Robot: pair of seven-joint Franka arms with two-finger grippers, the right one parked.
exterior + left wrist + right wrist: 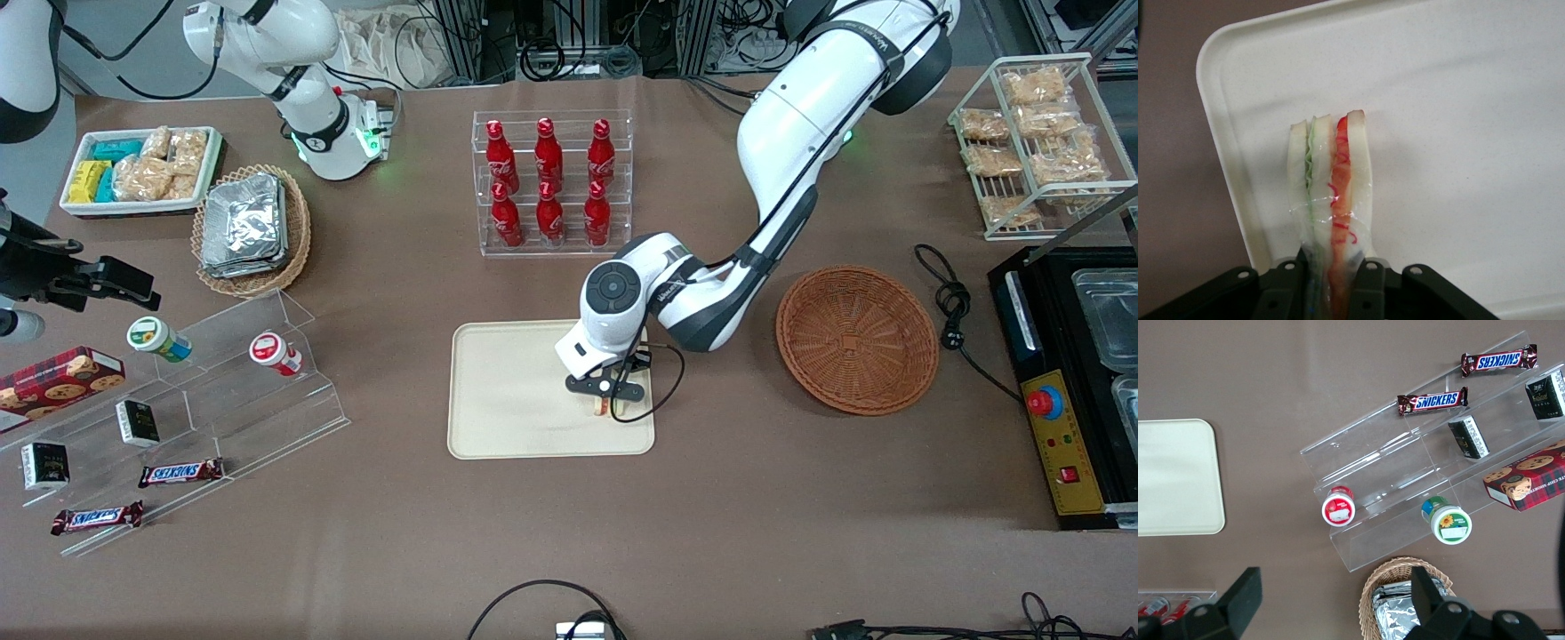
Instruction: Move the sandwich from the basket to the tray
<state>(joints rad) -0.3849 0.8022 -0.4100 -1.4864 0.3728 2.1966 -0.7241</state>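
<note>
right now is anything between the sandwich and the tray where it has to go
Nothing visible does. The gripper is shut on the sandwich directly over the tray, and the wrist view shows only bare tray surface around the sandwich. The basket sits empty toward the working arm's end.

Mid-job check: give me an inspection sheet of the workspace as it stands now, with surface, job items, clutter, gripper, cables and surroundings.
Surface: brown table, no spills seen.
Sandwich: held edge-up between the fingers, over the tray.
Tray: bare apart from the sandwich above it.
Basket: nothing seen inside; toward the working arm's end.
Clutter: rack of red bottles, tan basket of foil packs, white bin of snacks, clear stepped stand with Snickers bars, wire rack of snack bags.
Gripper: shut on the sandwich, over the tray's edge nearer the basket.
Cables: black cord beside the basket; loop at the table's near edge.
Surroundings: black control box with red button.
</note>
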